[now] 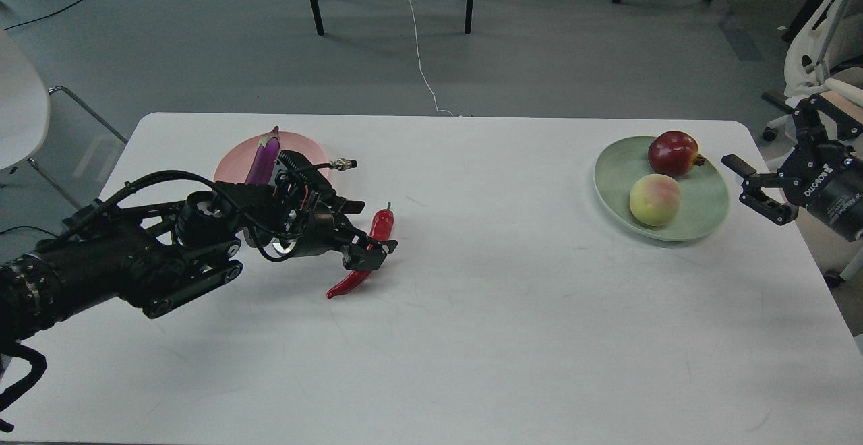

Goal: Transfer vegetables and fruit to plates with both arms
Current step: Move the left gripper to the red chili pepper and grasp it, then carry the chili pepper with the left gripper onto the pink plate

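Nearest me, my black jointed left arm point(121, 256) reaches in over the white table point(472, 337). Its left gripper point(367, 239) sits at the slim, curved glossy red chili pepper point(364, 256), fingers set on either side of its middle; I judge them pinching it, though the pepper's tip looks to rest on the tabletop. Behind the wrist, the long glossy purple eggplant point(264, 156) lies on the pale pink round plate point(303, 145). Far right, the round dark-red pomegranate-like fruit point(673, 153) and the round yellow-green blushed peach point(655, 199) sit touching on the pale mint green plate point(708, 195). My right gripper point(755, 189) hangs just beside that plate, fingers spread, holding nothing. So both fruit and the eggplant are done; only the pepper remains.
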You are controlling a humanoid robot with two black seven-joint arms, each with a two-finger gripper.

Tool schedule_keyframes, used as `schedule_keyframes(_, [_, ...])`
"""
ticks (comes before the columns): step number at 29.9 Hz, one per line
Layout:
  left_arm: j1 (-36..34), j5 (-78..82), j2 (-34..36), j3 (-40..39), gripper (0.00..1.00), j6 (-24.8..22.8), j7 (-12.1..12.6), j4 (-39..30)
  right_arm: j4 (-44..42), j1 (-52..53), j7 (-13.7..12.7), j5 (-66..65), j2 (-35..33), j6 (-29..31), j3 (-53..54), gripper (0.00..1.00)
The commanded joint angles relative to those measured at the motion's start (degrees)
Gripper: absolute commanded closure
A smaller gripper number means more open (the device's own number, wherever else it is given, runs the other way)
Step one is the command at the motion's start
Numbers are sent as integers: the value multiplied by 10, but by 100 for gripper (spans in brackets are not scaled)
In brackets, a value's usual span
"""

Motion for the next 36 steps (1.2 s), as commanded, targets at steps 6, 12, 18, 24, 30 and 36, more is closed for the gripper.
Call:
schedule_keyframes(6, [20, 20, -16, 2, 2, -2, 12, 30, -1, -1, 0, 0, 0, 0, 0, 1])
schedule_keyframes(12, [20, 22, -16, 2, 19, -9, 10, 31, -1, -2, 0, 0, 0, 0, -1, 1])
schedule_keyframes(18, [18, 23, -17, 1, 76, -16, 15, 31, -2, -3, 0, 0, 0, 0, -1, 1])
schedule_keyframes(24, [11, 20, -11, -2, 86, -12, 22, 26, -1, -4, 0, 1, 0, 0, 0, 1])
schedule_keyframes(30, [-25, 9, 9, -9, 88, -5, -2, 20, 0, -4, 0, 0, 0, 0, 0, 1])
schedule_keyframes(36, [-65, -76, 31, -12, 88, 1, -9, 42, 0, -4, 0, 0, 0, 0, 0, 1])
